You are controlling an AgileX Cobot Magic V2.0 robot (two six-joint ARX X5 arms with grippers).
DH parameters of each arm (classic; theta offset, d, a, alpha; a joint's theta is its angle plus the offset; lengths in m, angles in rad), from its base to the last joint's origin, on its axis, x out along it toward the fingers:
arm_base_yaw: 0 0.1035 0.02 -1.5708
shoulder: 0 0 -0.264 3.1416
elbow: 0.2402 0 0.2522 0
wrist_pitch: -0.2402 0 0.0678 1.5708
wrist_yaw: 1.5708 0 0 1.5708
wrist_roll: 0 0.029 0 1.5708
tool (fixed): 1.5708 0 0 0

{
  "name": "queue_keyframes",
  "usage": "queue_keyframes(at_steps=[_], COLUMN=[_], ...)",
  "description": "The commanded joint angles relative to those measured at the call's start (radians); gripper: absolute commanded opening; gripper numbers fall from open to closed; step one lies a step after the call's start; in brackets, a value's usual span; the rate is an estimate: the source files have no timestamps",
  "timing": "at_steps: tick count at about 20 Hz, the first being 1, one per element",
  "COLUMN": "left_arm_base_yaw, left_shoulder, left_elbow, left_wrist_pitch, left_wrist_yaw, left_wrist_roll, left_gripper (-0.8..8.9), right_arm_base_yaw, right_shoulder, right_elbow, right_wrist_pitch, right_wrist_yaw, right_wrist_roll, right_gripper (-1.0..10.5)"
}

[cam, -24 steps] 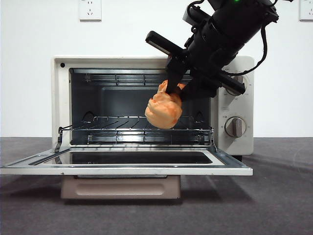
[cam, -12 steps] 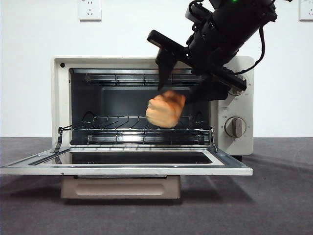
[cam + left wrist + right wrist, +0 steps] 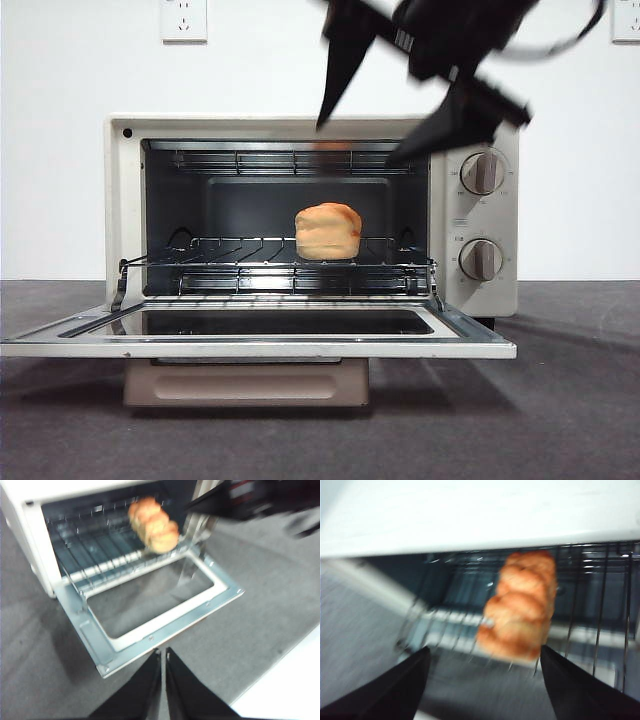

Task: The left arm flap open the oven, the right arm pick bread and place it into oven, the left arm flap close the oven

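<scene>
The bread sits on the wire rack inside the oven, toward the right of the cavity, with the door folded down flat over the dark tabletop. The right claw hangs blurred above the oven's top right corner near the upper knob, its jaws spread wide apart and holding nothing, clear of the bread. The left claw waits in front of the open door with its jaws drawn together, only a thin slit between them, empty.
</scene>
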Motion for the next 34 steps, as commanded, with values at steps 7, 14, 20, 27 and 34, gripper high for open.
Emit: queue_keyframes(at_steps=[7,14,20,27,34], left_arm_base_yaw=[0.19,0.605,0.689,0.688,0.689], left_shoulder=[0.261,0.507,0.714,0.773,0.832], left_elbow=[0.029,0.024,-0.065,-0.271,-0.319], left_wrist_pitch=[0.087,0.116,0.137,0.306,0.418], left_wrist_yaw=[0.243,0.556,0.546,0.528,0.668], left_wrist_roll=[-0.051,0.031,0.028,-0.055,-0.098], left_gripper=[0.14,0.14,0.15,0.15,0.15], right_arm_base_yaw=[0.05,0.05,0.05,0.05,0.05], right_shoulder=[-0.551,-0.888,-0.94,-0.94,-0.94], right_elbow=[0.018,0.021,0.021,0.021,0.021], right_wrist_pitch=[-0.523,-0.809,-0.856,-0.804,-0.756], right_wrist_yaw=[-0.092,-0.079,-0.085,-0.08,-0.069], right_wrist_roll=[-0.201,-0.185,-0.166,-0.166,-0.165], right_gripper=[3.5,3.5,3.5,3.5,3.5])
